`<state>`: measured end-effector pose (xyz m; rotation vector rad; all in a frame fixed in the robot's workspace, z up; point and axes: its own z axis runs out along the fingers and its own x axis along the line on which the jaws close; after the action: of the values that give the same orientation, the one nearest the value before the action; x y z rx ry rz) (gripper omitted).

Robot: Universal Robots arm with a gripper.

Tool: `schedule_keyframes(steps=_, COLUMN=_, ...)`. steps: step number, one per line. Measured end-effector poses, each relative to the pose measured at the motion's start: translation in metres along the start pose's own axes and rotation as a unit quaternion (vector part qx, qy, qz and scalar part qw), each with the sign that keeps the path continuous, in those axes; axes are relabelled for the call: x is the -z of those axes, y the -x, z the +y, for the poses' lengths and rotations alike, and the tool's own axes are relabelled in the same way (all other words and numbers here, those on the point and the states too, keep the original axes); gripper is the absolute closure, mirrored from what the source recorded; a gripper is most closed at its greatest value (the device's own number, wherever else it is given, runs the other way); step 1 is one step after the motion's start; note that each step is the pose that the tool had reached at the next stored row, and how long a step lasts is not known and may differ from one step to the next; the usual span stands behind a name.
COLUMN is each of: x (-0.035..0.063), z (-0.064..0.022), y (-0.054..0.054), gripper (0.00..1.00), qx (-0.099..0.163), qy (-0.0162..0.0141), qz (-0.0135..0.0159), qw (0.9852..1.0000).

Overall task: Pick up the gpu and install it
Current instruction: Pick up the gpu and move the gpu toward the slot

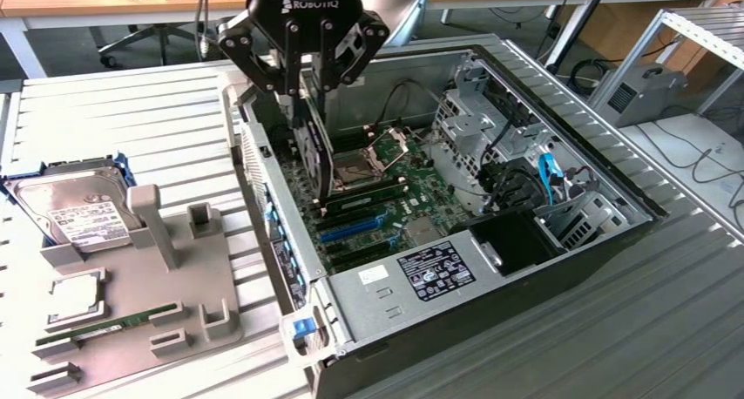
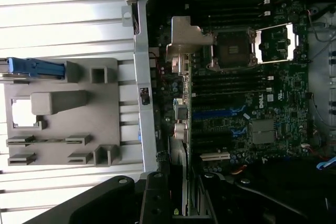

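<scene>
Gripping the gpu [image 1: 309,151] by its flat sides, the jaws are closed partway around it, so the card hangs upright on edge inside the open computer case [image 1: 546,321]. Its silver bracket [image 2: 186,38] shows up nicely from the wrist view, close to the case's back wall. Right under the card is the green motherboard [image 1: 402,194], with the open CPU socket [image 1: 355,165] just beside the card's lower end and the blue slots [image 1: 348,228] a bit nearer the power supply [image 1: 433,270]. Can't tell if the card touches the board. Out on the counter [image 1: 128,111], at the exterior view's left, a grey holder [image 1: 139,286] carries a hard drive [image 1: 79,218] and a memory stick [image 1: 111,322].
</scene>
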<state>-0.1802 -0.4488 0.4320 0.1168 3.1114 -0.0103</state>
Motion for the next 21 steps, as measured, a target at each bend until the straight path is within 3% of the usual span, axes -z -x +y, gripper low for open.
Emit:
schedule_keyframes(steps=7, x=-0.0002, z=0.0004, y=0.006, gripper=0.74, qx=0.0, qy=-0.0004, qz=0.0, qw=1.0)
schedule_keyframes(steps=21, x=-0.0012, z=0.0011, y=0.015, gripper=0.74, qx=0.0, qy=-0.0044, qz=-0.0003, qw=1.0)
